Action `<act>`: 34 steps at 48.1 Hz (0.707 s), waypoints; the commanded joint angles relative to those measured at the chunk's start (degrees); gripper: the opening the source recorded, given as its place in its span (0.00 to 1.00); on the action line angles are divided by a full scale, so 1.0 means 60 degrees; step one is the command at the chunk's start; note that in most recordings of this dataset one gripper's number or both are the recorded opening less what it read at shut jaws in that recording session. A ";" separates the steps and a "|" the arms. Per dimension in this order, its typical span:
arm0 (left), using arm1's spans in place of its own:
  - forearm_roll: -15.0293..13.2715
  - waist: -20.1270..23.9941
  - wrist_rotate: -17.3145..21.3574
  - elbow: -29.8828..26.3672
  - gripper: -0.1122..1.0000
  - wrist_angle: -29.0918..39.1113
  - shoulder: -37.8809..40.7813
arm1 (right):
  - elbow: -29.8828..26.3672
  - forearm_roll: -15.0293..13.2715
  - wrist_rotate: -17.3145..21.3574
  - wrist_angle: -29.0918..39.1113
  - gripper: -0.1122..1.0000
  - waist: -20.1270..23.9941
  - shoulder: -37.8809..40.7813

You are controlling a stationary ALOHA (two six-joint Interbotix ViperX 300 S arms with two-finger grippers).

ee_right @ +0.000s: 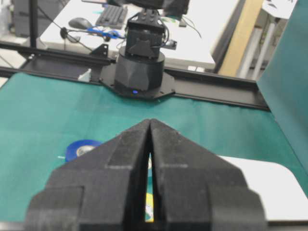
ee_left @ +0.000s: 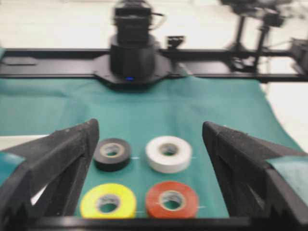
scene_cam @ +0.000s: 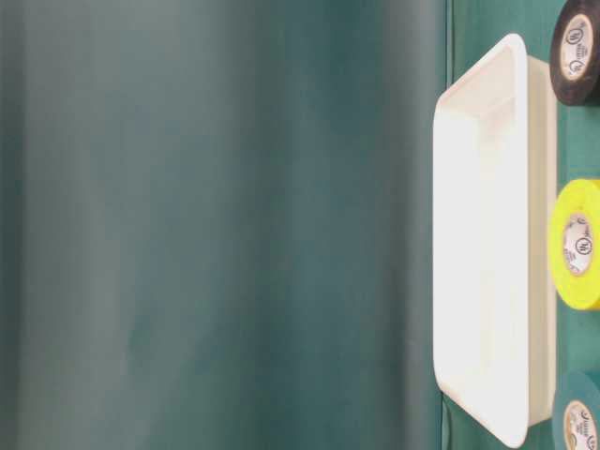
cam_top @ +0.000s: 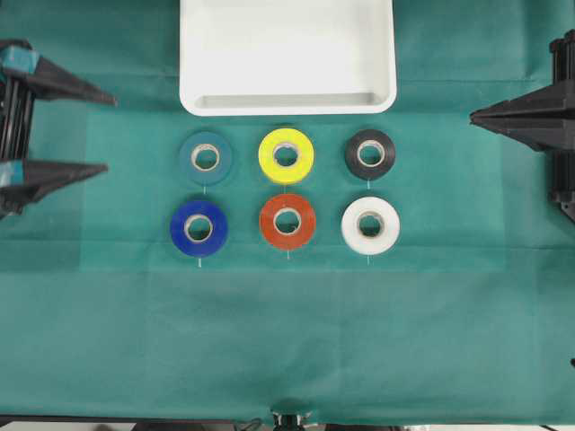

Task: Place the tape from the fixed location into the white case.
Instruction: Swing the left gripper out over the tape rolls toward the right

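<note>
A green cloth (cam_top: pixel 287 341) covered the table. On it, at the top middle of the overhead view, lay the white case (cam_top: pixel 287 101), a wide shallow tray with nothing in it; the table-level view showed its raised rim (scene_cam: pixel 487 84) from the side.

Below the case, six tape rolls lay flat in two rows of three, each apart from its neighbours. The upper row ran teal roll (cam_top: pixel 205 158), yellow roll (cam_top: pixel 287 155), black roll (cam_top: pixel 370 153). The lower row ran blue roll (cam_top: pixel 199 228), red roll (cam_top: pixel 287 221), and the tape (cam_top: pixel 370 225), the white roll, at the lower right of the grid, directly below the black roll and well apart from the case.

The left gripper (cam_top: pixel 106 133) sat at the left edge, its jaws spread wide with nothing between them; its wrist camera looked out between the two fingers (ee_left: pixel 67 154) at the black, white, yellow and red rolls. The right gripper (cam_top: pixel 473 114) sat at the right edge, its jaws pressed together to a thin slit and holding nothing, as its wrist view showed (ee_right: pixel 150 124). Neither gripper touched any roll.
</note>
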 commanded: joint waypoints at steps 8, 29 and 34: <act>-0.0029 -0.0439 -0.0015 -0.0293 1.00 0.0015 0.0073 | -0.0308 -0.0015 -0.0015 0.0088 0.10 -0.0015 0.0059; -0.0029 -0.0439 -0.0015 -0.0352 1.00 0.0044 0.0176 | -0.0322 -0.0029 -0.0029 0.0103 0.10 -0.0015 0.0059; -0.0029 -0.0439 -0.0015 -0.0483 1.00 0.0044 0.0366 | -0.0337 -0.0029 -0.0029 0.0117 0.10 -0.0015 0.0059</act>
